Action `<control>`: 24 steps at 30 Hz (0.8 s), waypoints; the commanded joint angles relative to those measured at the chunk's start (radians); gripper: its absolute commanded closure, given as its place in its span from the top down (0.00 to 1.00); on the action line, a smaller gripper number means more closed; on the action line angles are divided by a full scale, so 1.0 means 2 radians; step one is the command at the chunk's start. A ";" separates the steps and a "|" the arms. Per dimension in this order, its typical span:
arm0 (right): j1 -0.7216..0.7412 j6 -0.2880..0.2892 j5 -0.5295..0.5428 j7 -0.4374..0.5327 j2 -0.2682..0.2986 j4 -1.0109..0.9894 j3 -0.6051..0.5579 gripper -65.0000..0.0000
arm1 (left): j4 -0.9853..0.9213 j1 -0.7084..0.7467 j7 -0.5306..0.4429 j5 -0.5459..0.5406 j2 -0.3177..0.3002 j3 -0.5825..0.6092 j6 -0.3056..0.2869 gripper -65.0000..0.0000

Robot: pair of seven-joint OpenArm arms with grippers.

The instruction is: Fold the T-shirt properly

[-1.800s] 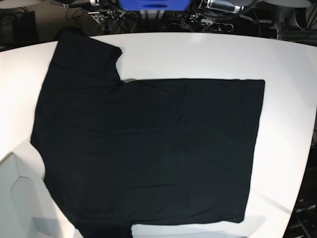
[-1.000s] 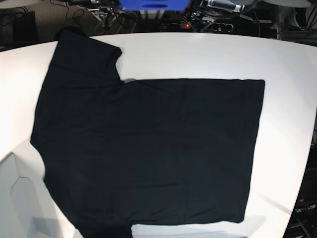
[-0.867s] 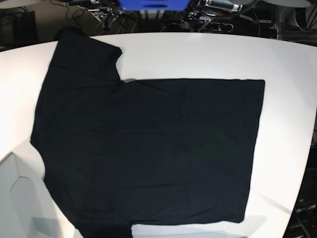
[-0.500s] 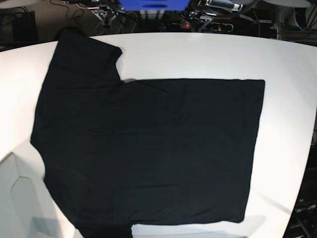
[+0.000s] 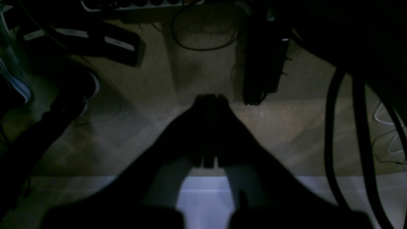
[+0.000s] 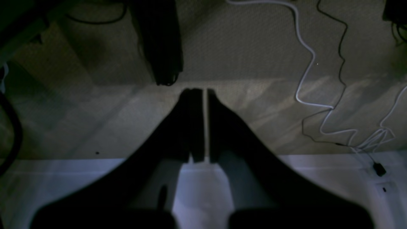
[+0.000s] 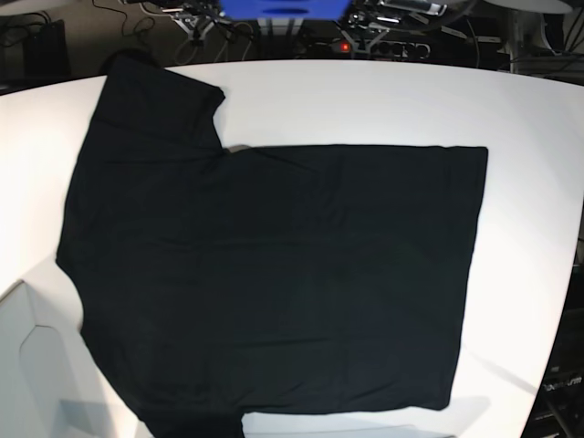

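Observation:
The black T-shirt (image 7: 265, 274) lies spread flat on the white table (image 7: 383, 100), plain side up. One sleeve (image 7: 160, 100) points to the far left, and the hem runs down the right side. No print or label shows. My left gripper (image 5: 210, 98) is shut and empty, hanging past the table's edge (image 5: 63, 186) over the floor. My right gripper (image 6: 204, 92) is shut and empty too, with only a thin slit between its fingers, also over the floor beyond the table's edge (image 6: 318, 171). Both grippers show in part at the top edge of the base view, and the shirt shows in neither wrist view.
Cables (image 6: 305, 73) and black boxes (image 5: 267, 63) lie on the carpet behind the table. A blue object (image 7: 283, 7) and a tangle of wires stand at the far edge. A white panel (image 7: 27, 365) sits at the near left corner.
The T-shirt has not moved. The metal arm parts at the top edge of the base view have drawn back and show less.

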 commanded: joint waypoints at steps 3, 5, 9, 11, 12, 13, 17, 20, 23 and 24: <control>-0.011 0.010 0.001 -0.002 -0.001 0.004 -0.001 0.00 | 0.000 0.002 0.001 0.001 -0.002 0.000 0.000 0.00; -0.016 0.010 0.001 -0.003 -0.001 0.022 -0.001 0.00 | 0.000 0.002 0.001 0.001 -0.002 0.000 0.000 0.00; -0.042 0.009 0.001 -0.032 -0.002 0.073 -0.001 0.00 | 0.000 0.002 0.001 0.001 -0.003 0.000 0.000 0.00; -0.058 0.009 0.001 -0.055 -0.002 0.111 -0.001 0.00 | 0.000 0.009 -0.001 0.001 -0.003 0.000 0.000 0.00; -0.067 0.009 0.001 -0.064 -0.002 0.134 -0.001 0.00 | 0.001 0.014 -0.002 0.001 -0.003 0.000 0.000 0.00; -0.075 0.009 0.001 -0.071 -0.002 0.154 -0.001 0.00 | 0.007 0.017 -0.002 0.001 -0.003 0.000 0.000 0.00; -0.117 0.009 0.001 -0.094 -0.002 0.237 -0.001 0.00 | 0.074 0.059 0.002 0.001 -0.007 0.000 -0.001 0.00; -0.144 0.009 0.001 -0.111 -0.003 0.288 -0.001 0.00 | 0.126 0.089 0.002 0.001 -0.017 0.001 -0.001 0.00; -0.177 0.009 0.001 -0.117 -0.003 0.343 -0.001 0.00 | 0.175 0.121 0.002 0.001 -0.028 0.000 -0.001 0.00; -0.188 0.009 0.001 -0.117 -0.003 0.359 -0.001 0.00 | 0.189 0.132 0.002 0.001 -0.033 0.000 -0.001 0.00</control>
